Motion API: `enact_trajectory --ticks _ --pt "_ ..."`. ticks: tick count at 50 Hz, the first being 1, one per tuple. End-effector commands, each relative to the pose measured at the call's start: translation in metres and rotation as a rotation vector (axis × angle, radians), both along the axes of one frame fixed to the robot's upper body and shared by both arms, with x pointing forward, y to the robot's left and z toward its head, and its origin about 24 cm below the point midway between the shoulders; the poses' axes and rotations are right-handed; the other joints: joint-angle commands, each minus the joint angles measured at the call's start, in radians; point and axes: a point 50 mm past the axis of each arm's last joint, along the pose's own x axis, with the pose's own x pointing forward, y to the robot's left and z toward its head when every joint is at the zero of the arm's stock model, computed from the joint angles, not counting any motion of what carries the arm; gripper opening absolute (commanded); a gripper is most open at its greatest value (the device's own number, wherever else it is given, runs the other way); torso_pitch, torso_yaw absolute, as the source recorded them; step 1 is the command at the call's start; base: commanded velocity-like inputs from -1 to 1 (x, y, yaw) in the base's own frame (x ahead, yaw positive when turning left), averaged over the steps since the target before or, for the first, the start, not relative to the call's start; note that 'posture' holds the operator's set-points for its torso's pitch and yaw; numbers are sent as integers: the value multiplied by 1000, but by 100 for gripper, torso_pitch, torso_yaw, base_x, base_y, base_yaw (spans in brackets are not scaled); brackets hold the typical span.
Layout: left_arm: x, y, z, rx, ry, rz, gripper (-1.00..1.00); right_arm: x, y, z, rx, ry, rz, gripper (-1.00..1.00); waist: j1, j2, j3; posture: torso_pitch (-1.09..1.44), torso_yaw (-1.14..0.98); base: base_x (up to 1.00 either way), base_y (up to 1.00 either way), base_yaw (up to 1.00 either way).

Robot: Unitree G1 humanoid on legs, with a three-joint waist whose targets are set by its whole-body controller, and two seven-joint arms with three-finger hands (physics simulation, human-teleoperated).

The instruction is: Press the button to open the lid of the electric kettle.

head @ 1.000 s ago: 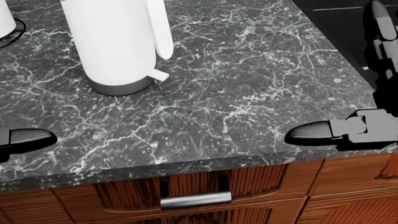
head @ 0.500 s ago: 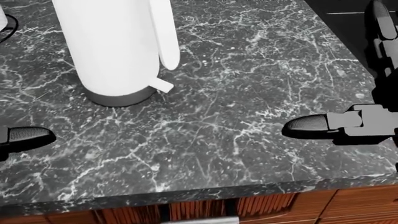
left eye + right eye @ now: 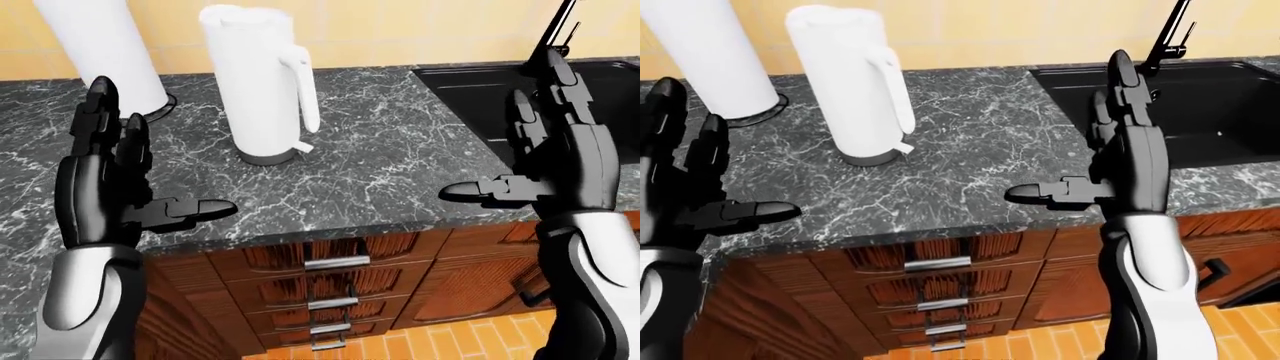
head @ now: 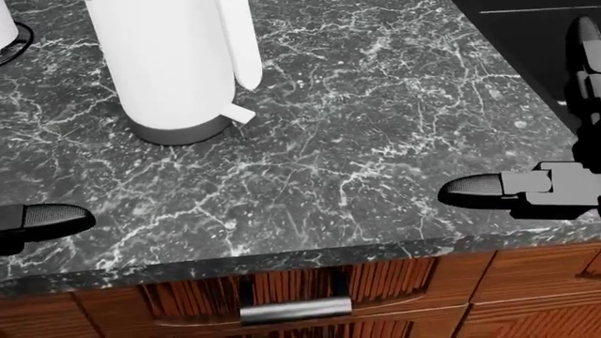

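Left-eye view: tall white kettle (image 3: 258, 82), lid down; both hands' fingers (image 3: 100, 124) spread.

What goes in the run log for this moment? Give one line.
phase: approach | kettle: upright on counter, lid closed | left hand: open, raised, empty | right hand: open, raised, empty | contact: none

**Q:** What is the unit's form and finish?

**A:** The electric kettle (image 3: 258, 82) is a tall white cylinder on a grey base ring, with a white handle down its right side in the left-eye view and a small tab at the base.

**Q:** State and position?

**A:** Upright, lid closed, standing on the dark marble counter (image 3: 390, 161).
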Motion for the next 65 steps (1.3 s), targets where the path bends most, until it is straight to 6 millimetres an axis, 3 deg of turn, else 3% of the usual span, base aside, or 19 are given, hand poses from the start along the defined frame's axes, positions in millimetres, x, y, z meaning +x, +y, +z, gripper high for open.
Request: enact_trajectory --ticks 1,25,34,50,56,65 --pt "-4 -2 11 23 -69 -2 100 -5 3 11 -13 -69 17 100 1 0 -15 0 0 0 0 0" --pt "-4 -1 13 13 -85 5 100 -2 3 9 -30 -61 11 100 -16 16 -30 -1 0 0 0 0" --pt "-5 0 16 10 -91 14 100 -4 4 11 -27 -64 23 100 -16 17 -77 -10 0 0 0 0" --pt "-5 1 15 4 -87 13 100 -4 4 14 -16 -63 15 100 -17 20 -197 -22 0 0 0 0" --pt "-5 1 14 4 -84 11 100 -5 6 14 11 -51 40 100 -16 21 -221 -22 0 0 0 0" --pt "-5 2 14 0 -86 14 100 -8 6 15 -7 -68 69 100 -18 22 -229 -22 0 0 0 0"
